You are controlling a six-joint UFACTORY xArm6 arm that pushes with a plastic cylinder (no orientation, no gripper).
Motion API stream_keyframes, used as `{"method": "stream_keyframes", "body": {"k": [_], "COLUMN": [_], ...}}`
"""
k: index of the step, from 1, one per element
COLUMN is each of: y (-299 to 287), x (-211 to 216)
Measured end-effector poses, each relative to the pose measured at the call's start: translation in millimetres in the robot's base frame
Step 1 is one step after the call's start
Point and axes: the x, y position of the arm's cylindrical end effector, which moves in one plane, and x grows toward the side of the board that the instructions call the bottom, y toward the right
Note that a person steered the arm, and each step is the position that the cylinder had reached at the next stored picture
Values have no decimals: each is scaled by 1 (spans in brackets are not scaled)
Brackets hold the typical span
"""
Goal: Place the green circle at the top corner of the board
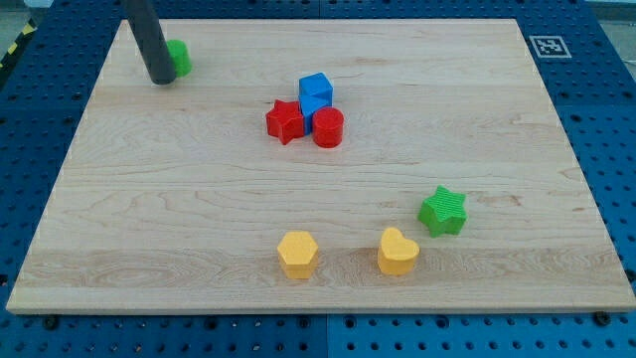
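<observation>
The rod's tip [162,81] sits on the board [199,219] near its top-left corner, pressed against the left side of the green circle [180,57], which the rod partly hides, so its shape is a fair guess. There are no jaws, only the bare rod, holding nothing. Toward the middle, a red star [285,121], two blue blocks [315,97] and a red cylinder [328,128] cluster together. Near the bottom edge lie a yellow hexagon [297,255], a yellow heart [397,252] and a green star [442,211].
</observation>
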Motion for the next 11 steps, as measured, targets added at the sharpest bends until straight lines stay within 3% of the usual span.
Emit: {"method": "stream_keyframes", "body": {"k": [2, 4, 7, 9, 11], "y": [31, 27, 19, 16, -21], "x": [-12, 8, -54, -38, -69]}}
